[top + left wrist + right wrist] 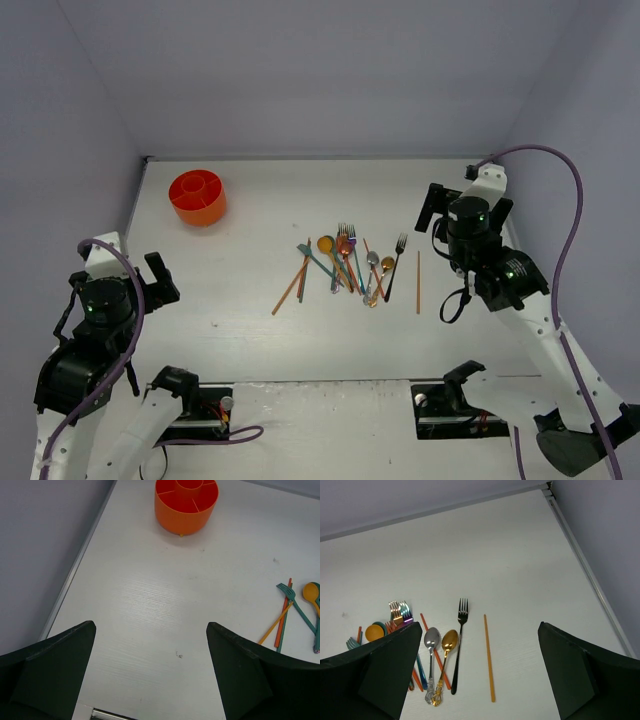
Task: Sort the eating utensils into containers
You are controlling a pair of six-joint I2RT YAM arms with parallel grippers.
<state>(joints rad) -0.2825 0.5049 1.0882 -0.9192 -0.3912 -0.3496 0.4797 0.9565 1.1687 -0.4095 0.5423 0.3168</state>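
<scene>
1. Utensils (347, 262) lie in a loose heap on the table (250, 330) near its middle, forks, spoons and chopsticks crossing one another. A black fork (459, 645) and a lone orange chopstick (489, 657) lie apart on the heap's right edge.
2. The orange cup (200, 212) stands at the far left corner, well apart from the heap. Its compartments look empty, though the left wrist view cuts off part of the interior, so I would not swear to it.
3. The left gripper (151, 626) hovers over bare table near the table's left side, well to the left of the heap, fingers wide apart and holding nothing.
4. The right gripper (480, 625) hangs above the heap's right edge, its fingers also spread and empty, with the lone chopstick almost beneath it.
5. By my judgement the sorting has not begun, and the step in hand is choosing a first piece.
6. The next move calls for the right gripper to drop onto an outlying piece. The lone chopstick or the black fork is easiest, since neither is overlapped.
7. Both lie flat on the table, so the fingers must close low and across the slim shaft.
</scene>
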